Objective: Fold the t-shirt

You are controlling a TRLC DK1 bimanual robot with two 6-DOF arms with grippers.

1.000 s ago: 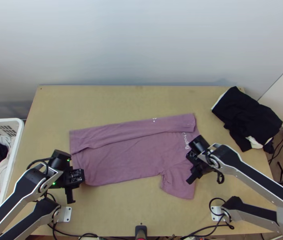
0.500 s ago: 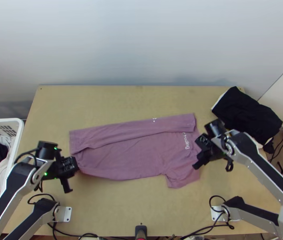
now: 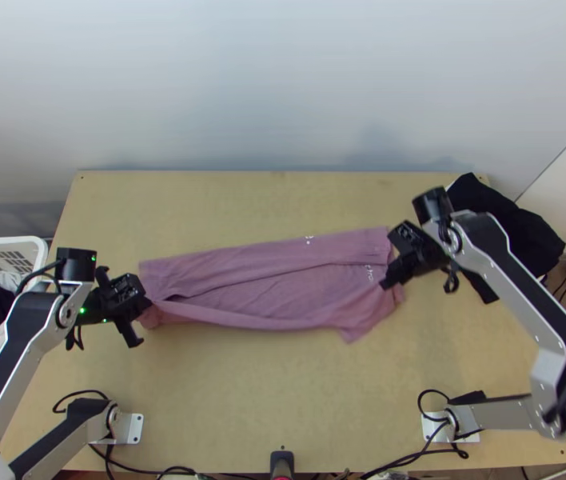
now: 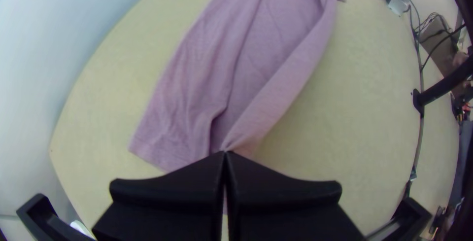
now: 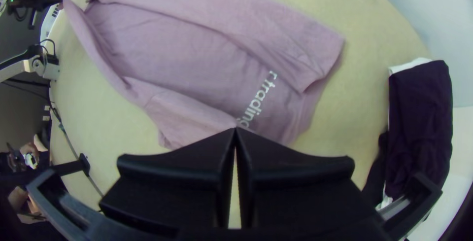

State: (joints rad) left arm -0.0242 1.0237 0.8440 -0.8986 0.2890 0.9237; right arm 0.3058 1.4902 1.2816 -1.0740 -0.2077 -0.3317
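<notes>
The mauve t-shirt (image 3: 275, 276) lies crosswise on the table, its far side folded inward as a long strip and its near side lifted and curling over the middle. At the shirt's left end, my left gripper (image 3: 149, 307) is shut on the near edge; in the left wrist view the same gripper (image 4: 225, 153) pinches the cloth at its fingertips. My right gripper (image 3: 384, 286) stands at the right end, by the white lettering. In the right wrist view the right gripper (image 5: 235, 128) is shut on the near layer around the sleeve, which hangs below the tips.
A pile of black clothing (image 3: 515, 228) lies at the table's right edge, close to the right arm. At the left stands a white basket (image 3: 11, 246) with clothes in it. Bare wood (image 3: 267, 400) stretches along the near side.
Both grippers have moved up the picture, toward the far side, drawing the shirt's near edge and sleeve with them. The shirt now covers a narrower band, and its far strip has stayed in place.
</notes>
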